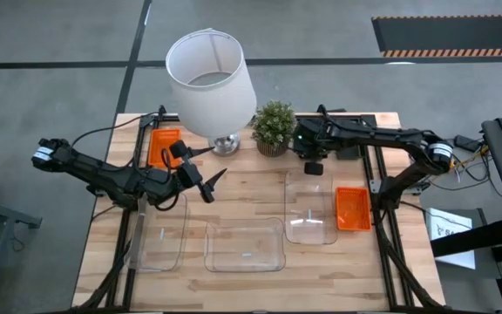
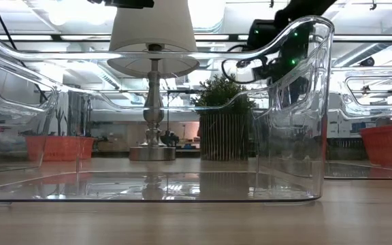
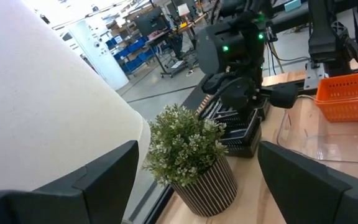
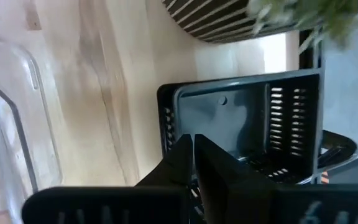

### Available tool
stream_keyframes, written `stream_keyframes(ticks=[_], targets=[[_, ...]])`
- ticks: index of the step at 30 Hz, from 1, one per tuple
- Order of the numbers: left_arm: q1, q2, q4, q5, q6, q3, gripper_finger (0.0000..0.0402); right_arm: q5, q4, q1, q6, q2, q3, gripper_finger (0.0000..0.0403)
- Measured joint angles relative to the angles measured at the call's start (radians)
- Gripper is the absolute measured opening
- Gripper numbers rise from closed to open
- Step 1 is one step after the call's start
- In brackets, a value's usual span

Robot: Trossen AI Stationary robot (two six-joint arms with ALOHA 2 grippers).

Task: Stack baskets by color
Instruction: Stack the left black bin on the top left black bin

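High: left gripper fingers apart, hovering mid-table beside lamp. Right gripper at far edge near plant. Three clear baskets up front, red-orange baskets at sides.
Right wrist: fingers pressed together on black basket wall.

A butcher-block wooden table is standing on a grey concrete floor crossed by dark seams. A black mat with a striped hazard edge is lying beyond it. Ceiling strip lights are glowing overhead, and blue storage shelving is lining the workshop behind.
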Motion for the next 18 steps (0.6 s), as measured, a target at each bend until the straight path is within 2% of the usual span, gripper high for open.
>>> stream_keyframes(ticks=[9,18], targets=[[0.0,0.0,0.0,0.001,-0.011,0.0,0.0313,-0.007,0.205,-0.012,0.021,-0.031,-0.158,0.0009],[0.0,0.0,0.0,0.009,-0.021,0.0,0.0313,-0.006,0.174,-0.004,0.066,-0.093,-0.119,0.0009]])
